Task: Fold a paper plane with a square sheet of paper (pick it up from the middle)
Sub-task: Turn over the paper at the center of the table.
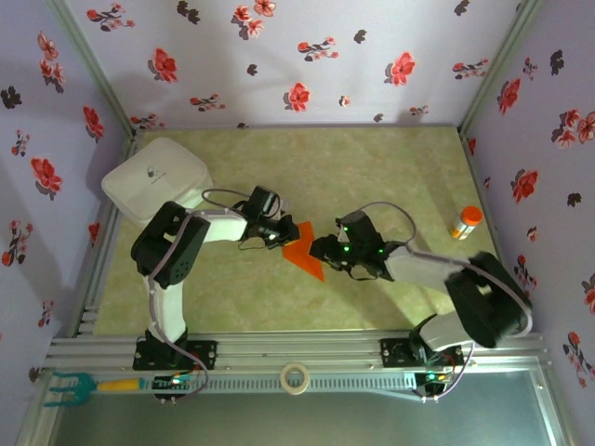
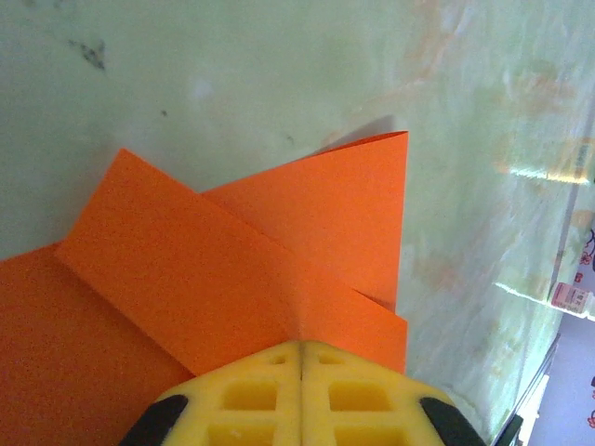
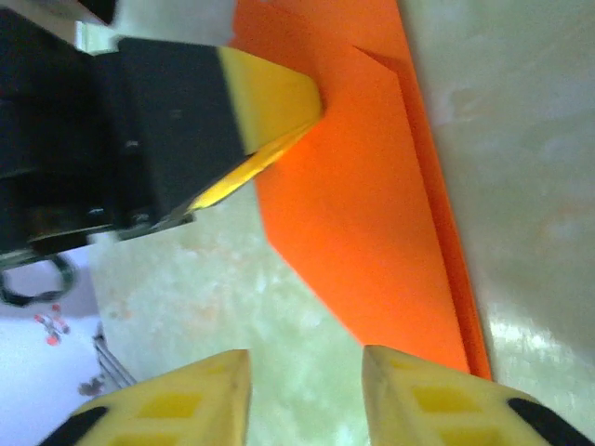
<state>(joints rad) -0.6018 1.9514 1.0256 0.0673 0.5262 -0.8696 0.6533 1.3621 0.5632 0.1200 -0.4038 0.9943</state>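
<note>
The orange paper (image 1: 305, 253) lies mid-table as a creased wedge with layered flaps (image 2: 232, 269). My left gripper (image 1: 282, 236) is at its left corner, and its yellow jaws (image 2: 300, 346) are pressed together on the paper where a crease runs into them. In the right wrist view that left gripper's fingertip (image 3: 279, 100) meets the sheet's left edge. My right gripper (image 1: 327, 249) sits just right of the paper, low over the table. It is open (image 3: 305, 390), with bare table between its fingers and the paper's long edge by the right fingertip (image 3: 418, 395).
A white lidded box (image 1: 156, 178) stands at the back left, close to the left arm. A small orange-capped bottle (image 1: 466, 222) stands at the right wall. A tape roll (image 1: 296, 378) and a green-tipped tool (image 1: 74, 386) lie on the front rail. Floral walls enclose the table.
</note>
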